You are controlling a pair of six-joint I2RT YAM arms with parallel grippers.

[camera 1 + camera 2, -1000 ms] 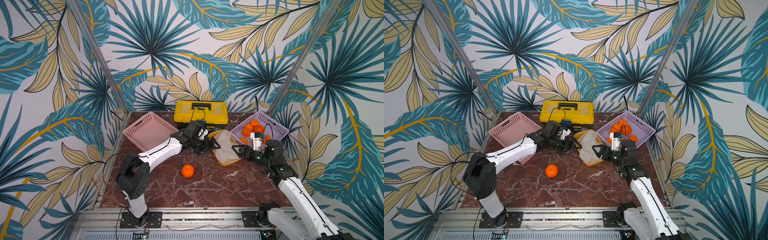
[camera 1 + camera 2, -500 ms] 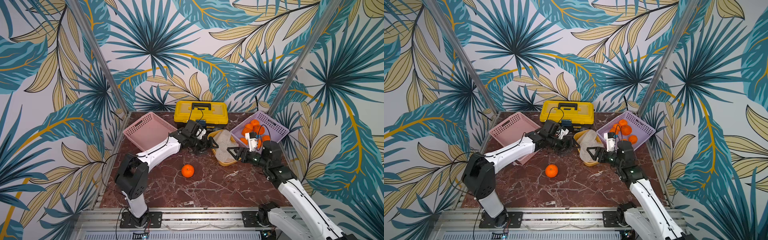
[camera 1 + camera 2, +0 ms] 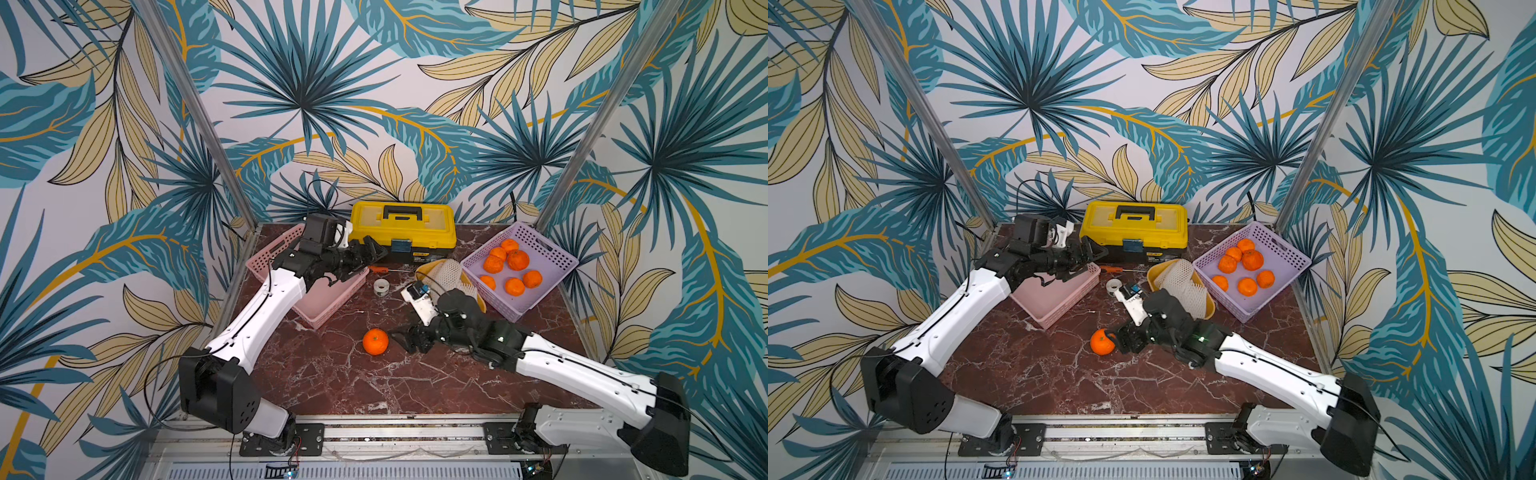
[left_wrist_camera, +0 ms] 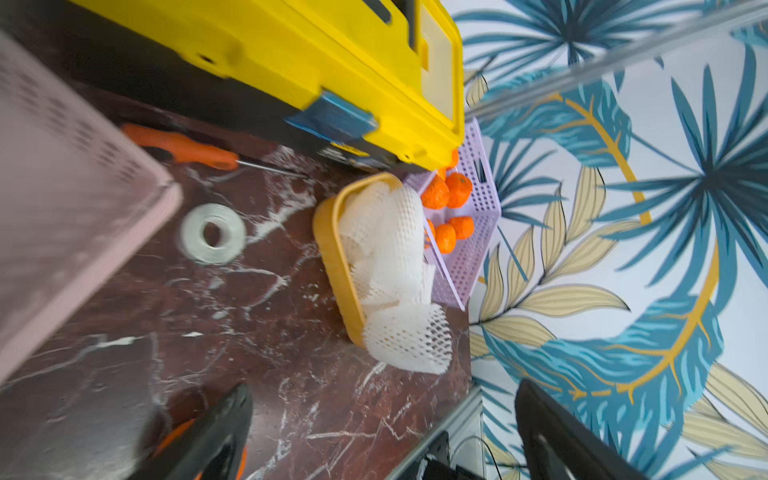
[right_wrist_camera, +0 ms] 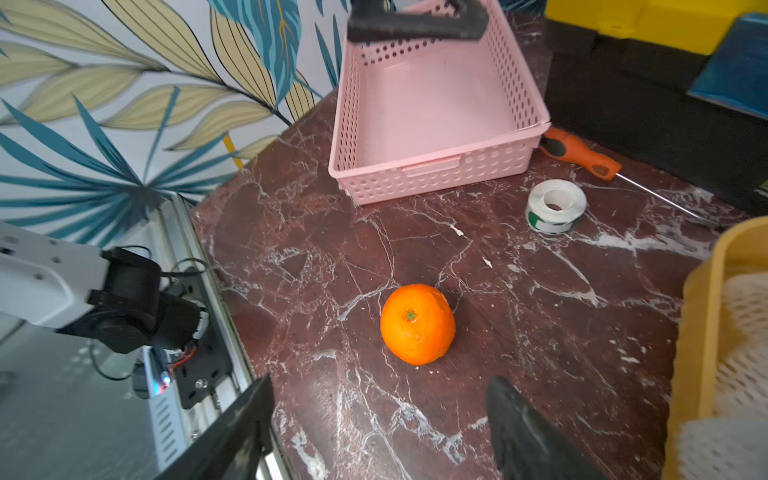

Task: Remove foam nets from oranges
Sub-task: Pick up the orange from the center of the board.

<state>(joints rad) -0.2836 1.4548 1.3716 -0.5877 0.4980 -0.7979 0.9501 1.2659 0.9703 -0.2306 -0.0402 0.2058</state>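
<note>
I keep my right arm (image 3: 582, 374) high over the surface (image 3: 332, 382), right fingers (image 5: 523, 432) apart still some way from the bare orange (image 5: 417, 324); left arm (image 3: 266, 307) reaches over the pink basket (image 3: 332, 299), left fingers (image 4: 557, 436) apart; foam nets (image 4: 390, 249) fill the yellow tray (image 4: 336, 257)

The tabletop (image 5: 324, 232) looks like polished red-brown marble with white veins, smooth and glossy. The pink basket (image 5: 432, 183) and purple basket (image 3: 548, 249) are perforated matt plastic, the toolbox (image 3: 432, 232) smooth hard yellow plastic. The foam nets (image 4: 390, 253) are soft white matt mesh; the loose orange (image 5: 417, 324) has dimpled, slightly shiny skin.

Robot lab booth — wallpapered panels (image 3: 291, 83)
</note>
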